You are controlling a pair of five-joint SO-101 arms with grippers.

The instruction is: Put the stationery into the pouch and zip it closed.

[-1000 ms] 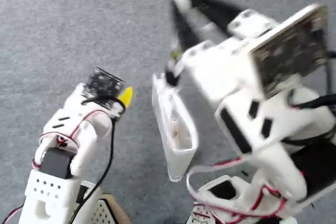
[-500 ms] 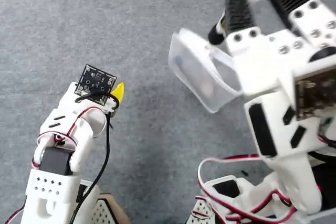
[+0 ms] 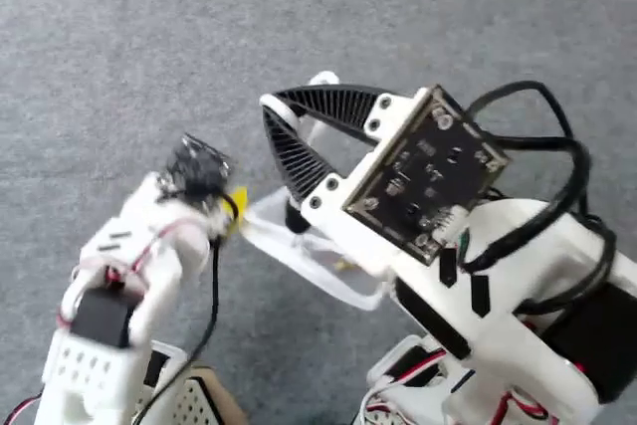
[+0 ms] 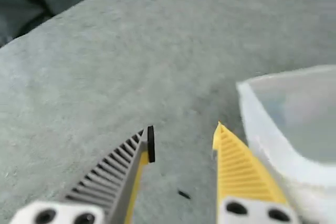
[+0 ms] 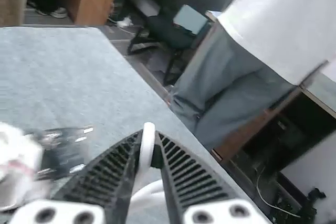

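The right pincer (image 5: 149, 136) is squeezed narrow. Its two black ribbed fingers (image 5: 184, 174) meet at the tips on a thin white strip, which I take to be the rim of the pouch (image 5: 148, 153) (the strip runs back between the fingers and curves away beneath them, though blur there leaves me short of certain). From the high view, the pouch (image 3: 323, 266) is a clear-walled body slanting below and behind this pincer's tips, tucked under its wrist and camera board. The left pincer (image 4: 184, 139) stands wide with nothing in its gap. One of its fingers is grey and ribbed with a yellow edge and a black tip; the other is solid yellow. The pouch (image 4: 294, 114) sits just beside the outer face of that yellow finger, with its white-rimmed open corner about level with the fingertip and its translucent wall stretching away from the pincer. Through the gap between the left pincer's fingers shows the grey table (image 4: 157, 40), and a small dark speck (image 4: 184, 194) lies there nearer the finger bases than the tips. In the high view the pouch runs between the two pincers, its upper left end at the left pincer's yellow finger (image 3: 237, 208).
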